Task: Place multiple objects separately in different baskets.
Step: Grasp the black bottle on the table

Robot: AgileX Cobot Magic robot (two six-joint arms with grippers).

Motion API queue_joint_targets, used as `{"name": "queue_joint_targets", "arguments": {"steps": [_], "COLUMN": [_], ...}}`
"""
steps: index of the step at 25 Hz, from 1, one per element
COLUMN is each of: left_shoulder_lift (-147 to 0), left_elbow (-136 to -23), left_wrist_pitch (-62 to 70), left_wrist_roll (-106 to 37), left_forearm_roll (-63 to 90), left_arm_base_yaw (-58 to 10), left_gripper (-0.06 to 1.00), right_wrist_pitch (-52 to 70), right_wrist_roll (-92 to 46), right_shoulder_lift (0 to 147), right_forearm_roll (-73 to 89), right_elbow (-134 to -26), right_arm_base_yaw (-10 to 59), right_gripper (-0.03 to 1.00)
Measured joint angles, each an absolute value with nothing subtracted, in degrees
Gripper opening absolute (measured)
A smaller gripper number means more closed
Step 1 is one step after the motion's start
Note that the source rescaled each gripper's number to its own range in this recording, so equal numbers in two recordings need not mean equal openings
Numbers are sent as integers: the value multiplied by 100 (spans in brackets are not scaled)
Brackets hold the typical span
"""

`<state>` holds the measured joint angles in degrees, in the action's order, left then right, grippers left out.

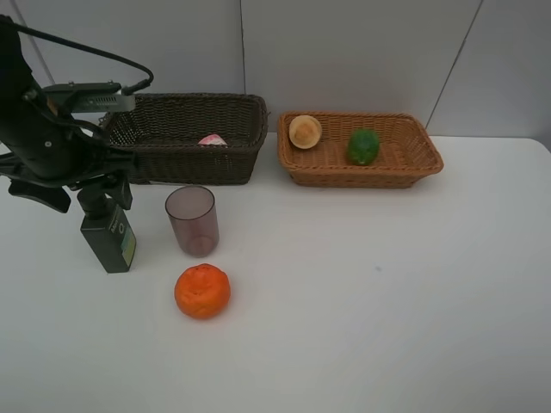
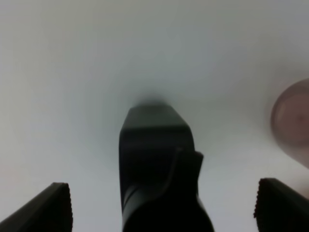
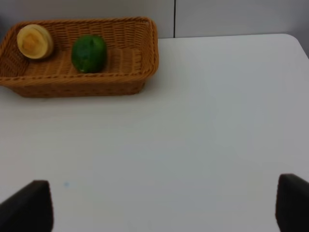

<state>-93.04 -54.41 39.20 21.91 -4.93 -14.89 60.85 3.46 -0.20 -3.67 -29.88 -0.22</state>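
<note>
in the left middle of the overhead frame, the left claw point(image 2: 161, 188) is spread wide, one finger on each side of the pump head of the dark green square pump bottle point(image 1: 108, 239), touching neither side. the translucent mauve plastic cup point(image 1: 192, 220) stands upright just right of the bottle, with the round orange tangerine point(image 1: 202, 291) below it. at upper left, the dark brown woven basket point(image 1: 185, 163) holds a pink white-capped bottle point(image 1: 213, 139). right of it, the light tan wicker basket point(image 1: 362, 178) holds the pale round peach point(image 1: 305, 131) and the green lime point(image 1: 363, 146), apart from each other. the right claw point(image 3: 161, 193) is spread wide over the white table point(image 1: 387, 284).
</note>
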Motion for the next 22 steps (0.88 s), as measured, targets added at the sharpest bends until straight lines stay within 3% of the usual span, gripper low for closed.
{"name": "queue_joint_targets", "arguments": {"steps": [22], "left_shoulder_lift": [-9997], "left_elbow": [-5177], "left_wrist_pitch": [3073], "left_wrist_roll": [2191], "left_forearm_roll": [-588], "left_arm_base_yaw": [-1489], "left_gripper": [97], "right_wrist_pitch": [6085], "right_wrist_roll": [346], "right_shoulder_lift": [-20], "right_forearm_roll": [-367], "right_elbow": [-2988], "right_arm_base_yaw": [-22], "right_gripper": [100]}}
